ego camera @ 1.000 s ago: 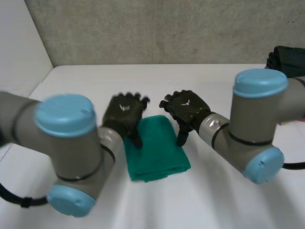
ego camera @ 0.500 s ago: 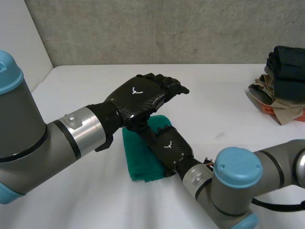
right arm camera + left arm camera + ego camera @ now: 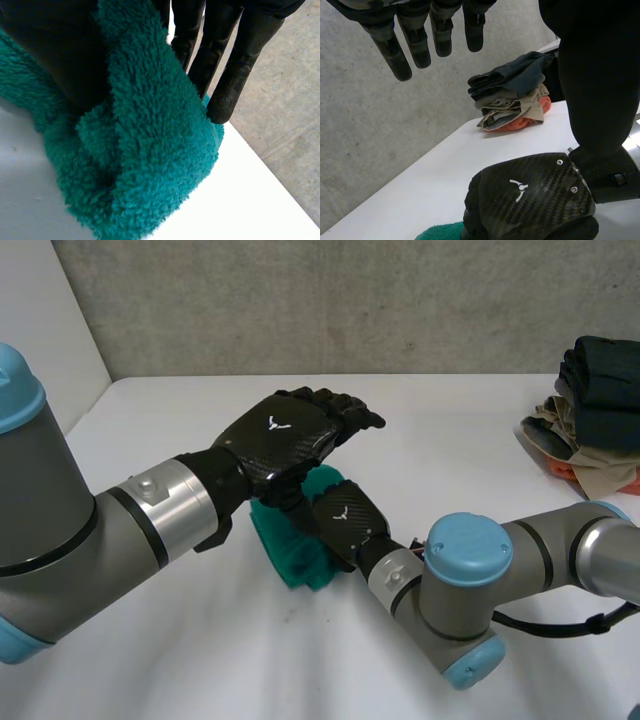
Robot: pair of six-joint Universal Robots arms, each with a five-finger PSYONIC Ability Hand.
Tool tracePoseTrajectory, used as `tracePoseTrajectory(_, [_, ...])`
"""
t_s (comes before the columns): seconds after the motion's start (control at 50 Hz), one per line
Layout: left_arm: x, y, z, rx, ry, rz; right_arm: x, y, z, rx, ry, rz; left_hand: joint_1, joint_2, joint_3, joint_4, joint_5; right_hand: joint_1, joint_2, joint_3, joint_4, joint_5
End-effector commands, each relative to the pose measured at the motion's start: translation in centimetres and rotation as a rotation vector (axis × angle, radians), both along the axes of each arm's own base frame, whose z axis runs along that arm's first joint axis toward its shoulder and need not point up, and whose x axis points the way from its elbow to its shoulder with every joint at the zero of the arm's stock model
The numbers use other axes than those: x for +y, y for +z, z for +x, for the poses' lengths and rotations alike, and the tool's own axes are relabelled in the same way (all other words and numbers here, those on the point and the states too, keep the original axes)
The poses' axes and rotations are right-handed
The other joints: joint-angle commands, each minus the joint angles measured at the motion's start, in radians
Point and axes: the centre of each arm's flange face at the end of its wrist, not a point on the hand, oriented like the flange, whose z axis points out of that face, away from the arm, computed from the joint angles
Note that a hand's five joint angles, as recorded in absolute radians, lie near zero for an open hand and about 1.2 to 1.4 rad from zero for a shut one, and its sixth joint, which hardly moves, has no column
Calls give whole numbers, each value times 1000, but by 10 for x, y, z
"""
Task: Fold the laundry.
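Now, the green towel [image 3: 288, 556] sits near the middle of the white table [image 3: 480, 440], bunched into a thick lump rather than lying flat. And the right hand [image 3: 345, 523] is right on it, reaching in from the near side, palm down over the towel's right part. Look at the right wrist view: a plump ridge of green pile stands up between the thumb [image 3: 60, 55] on one side and the straight fingers [image 3: 227, 85] on the other. It is pinched from both sides, so that hand has the cloth.

Up above, the left hand [image 3: 285, 435] hovers over the right hand and the towel, palm down, its fingers straight and slightly spread, holding nothing. Its thumb hangs down toward the right hand; whether they touch, I cannot tell. From the left wrist view, the carbon-patterned back of the right hand lies under the left palm, with a sliver of green poking out beside it.

Well apart, at the table's far right edge, 1 pile of clothes [image 3: 595, 405] stands: dark garments on top, beige below, something orange at the bottom.
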Motion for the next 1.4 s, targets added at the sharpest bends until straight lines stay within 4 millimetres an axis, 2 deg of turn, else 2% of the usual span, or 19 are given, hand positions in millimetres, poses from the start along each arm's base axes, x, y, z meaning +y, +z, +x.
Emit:
tracePoseTrajectory(0.02, [-4, 2, 2, 3, 14, -5, -10, 8, -1, 12, -8, 20, 28, 22, 13, 25, 6, 475, 221, 233, 209, 271])
tracePoseTrajectory(0.08, [-8, 4, 6, 6, 28, -11, -28, 18, -12, 8, -53, 9, 28, 22, 13, 25, 6, 475, 221, 233, 209, 271])
tracePoseTrajectory(0.1, [-12, 7, 9, 12, 43, -19, -43, 29, -21, -2, -88, -9, 31, 25, 16, 28, 9, 475, 221, 233, 209, 271])
tracePoseTrajectory(0.18, [-19, 14, 17, 23, 72, -35, -68, 51, -36, -34, -118, -52, 28, 22, 13, 25, 6, 475, 221, 233, 209, 271])
tracePoseTrajectory(0.36, [-24, 18, 23, 31, 96, -43, -95, 83, -47, -87, -90, -127, 28, 22, 13, 25, 6, 475, 221, 233, 209, 271])
tracePoseTrajectory(0.42, [-24, 18, 23, 31, 96, -43, -94, 81, -47, -79, -80, -111, 28, 22, 13, 25, 6, 475, 221, 233, 209, 271])
tracePoseTrajectory(0.52, [-24, 16, 23, 29, 96, -36, -84, 64, -49, -35, -58, -34, 28, 22, 13, 25, 6, 475, 221, 233, 209, 271])
tracePoseTrajectory(0.54, [-24, 16, 23, 29, 96, -35, -83, 62, -50, -30, -58, -23, 28, 22, 13, 25, 6, 348, 94, 106, 82, 144])
tracePoseTrajectory(0.56, [-24, 16, 23, 29, 96, -33, -81, 58, -52, -18, -57, -7, 25, 19, 10, 22, 3, -107, -361, -349, -373, -310])
tracePoseTrajectory(0.58, [-24, 15, 23, 28, 96, -33, -81, 56, -53, -11, -59, -6, 25, 19, 10, 22, 3, -306, -560, -548, -572, -510])
tracePoseTrajectory(0.62, [-24, 15, 23, 27, 96, -32, -83, 55, -57, -9, -71, -8, 22, 16, 7, 19, 0, -449, -703, -691, -714, -652])
tracePoseTrajectory(0.72, [-24, 13, 23, 26, 95, -26, -108, 63, -83, -8, -143, -26, 22, 16, 7, 19, 0, -458, -712, -700, -724, -661])
tracePoseTrajectory(0.82, [-24, 12, 22, 25, 93, -24, -122, 71, -103, 20, -169, -60, 22, 16, 7, 19, 0, -461, -715, -703, -726, -664])
tracePoseTrajectory(1.04, [-24, 9, 21, 20, 90, -15, -119, 57, -124, 178, -4, -114, 22, 16, 7, 19, 0, -543, -797, -785, -809, -746])
tracePoseTrajectory(1.18, [-23, 8, 20, 18, 87, -11, -127, 45, -139, 255, 28, -188, 25, 19, 10, 22, 3, -566, -820, -809, -832, -770])
tracePoseTrajectory(1.4, [-27, -1, 19, 6, 89, 12, -125, 29, -147, 282, 150, -255, 31, 25, 16, 28, 9, -637, -891, -879, -903, -840])
